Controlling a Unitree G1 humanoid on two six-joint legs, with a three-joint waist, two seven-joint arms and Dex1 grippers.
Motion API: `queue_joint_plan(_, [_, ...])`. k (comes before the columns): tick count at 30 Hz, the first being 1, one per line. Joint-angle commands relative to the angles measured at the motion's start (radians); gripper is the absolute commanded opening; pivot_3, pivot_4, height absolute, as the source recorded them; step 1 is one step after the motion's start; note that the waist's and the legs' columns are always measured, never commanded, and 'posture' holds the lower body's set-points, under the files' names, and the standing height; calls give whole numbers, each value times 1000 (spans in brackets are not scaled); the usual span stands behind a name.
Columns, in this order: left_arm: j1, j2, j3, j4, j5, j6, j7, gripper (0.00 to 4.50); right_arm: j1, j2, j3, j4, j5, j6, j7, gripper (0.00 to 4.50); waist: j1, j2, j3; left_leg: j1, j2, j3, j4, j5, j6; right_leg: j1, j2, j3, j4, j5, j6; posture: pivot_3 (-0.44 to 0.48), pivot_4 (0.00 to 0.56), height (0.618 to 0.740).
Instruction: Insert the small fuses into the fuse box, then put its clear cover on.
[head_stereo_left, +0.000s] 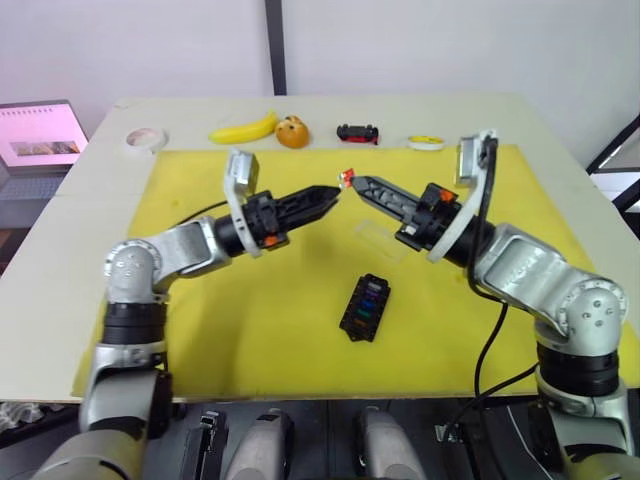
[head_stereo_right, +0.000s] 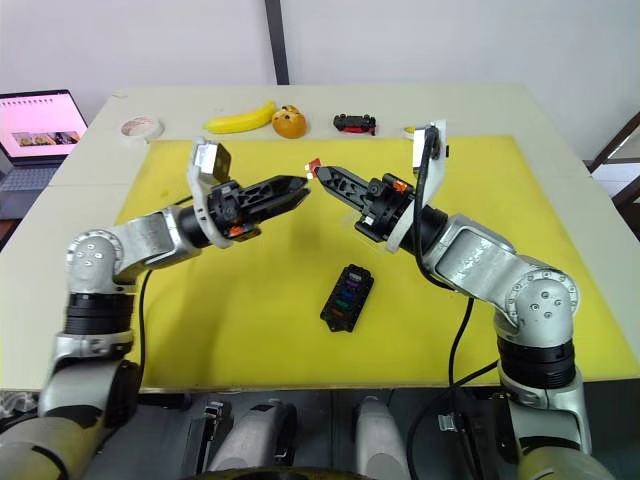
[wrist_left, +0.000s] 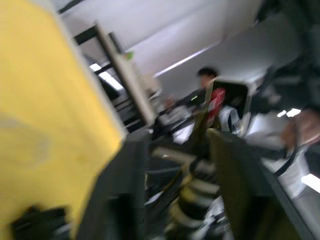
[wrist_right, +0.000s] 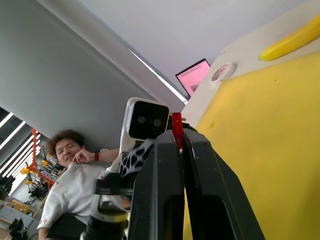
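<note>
Your fuse box lies flat on the yellow mat, nearest to you, with several coloured fuses already seated in its slots. Just beyond the fuse box and slightly to its right, the clear cover rests on the mat, partly under your right arm. Above the mat, beyond the fuse box, both claws meet tip to tip. Your right claw is closed on a small red fuse, pinched at its fingertips. Your left claw points at that fuse from the other side, fingers partly open and holding nothing. Farther back than the fuse box, off the mat on the tabletop, sit a tape roll, a banana, an orange toy and a toy car.
</note>
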Motion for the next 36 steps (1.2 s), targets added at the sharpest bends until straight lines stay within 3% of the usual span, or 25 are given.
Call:
queue_joint_plan(1, [-28,158,-107,-130,299,-50,-367,4064,16,-133,-44,-78,-4,69,84,0,1,1,1,0,0,0,0,0,0,0,0,0,0,0,0,0,150,740])
queue_joint_plan(2, [-29,202,-149,-154,384,-88,-466,4483,24,-177,-47,-89,-19,90,112,0,3,2,2,0,0,0,-1,0,0,0,1,0,-1,0,0,0,150,740])
queue_joint_plan(6, [-35,327,-361,-194,774,-373,-815,4483,60,-355,-50,-154,-175,170,274,0,8,4,2,0,0,1,-1,0,0,2,1,0,-5,0,0,0,150,740])
queue_joint_plan(13, [-45,254,-482,-106,1162,-815,-1037,4483,111,-528,62,-247,-617,176,550,0,7,3,3,-2,3,0,-1,-1,2,3,0,-1,-11,1,-1,0,150,740])
queue_joint_plan(16, [-47,187,-481,-60,1224,-882,-1043,4483,116,-540,136,-235,-809,138,608,0,8,3,3,-3,2,0,-1,-2,3,3,-2,-2,-12,1,-1,0,150,740])
queue_joint_plan(22, [-61,98,-480,21,1319,-963,-1065,4483,125,-530,192,-217,-1013,86,730,0,8,4,3,-4,2,0,-1,-2,4,2,-2,-3,-13,1,0,0,150,740])
queue_joint_plan(28, [-74,28,-482,80,1383,-1006,-1083,4483,120,-499,225,-194,-1137,63,811,0,8,3,3,-4,2,0,0,-2,4,3,-2,-4,-12,1,0,0,150,740])
queue_joint_plan(36, [-59,4,-476,88,1413,-1020,-1118,4483,106,-443,243,-177,-1226,64,877,0,8,3,3,-4,2,0,1,-2,3,3,-2,-4,-11,1,0,0,150,740])
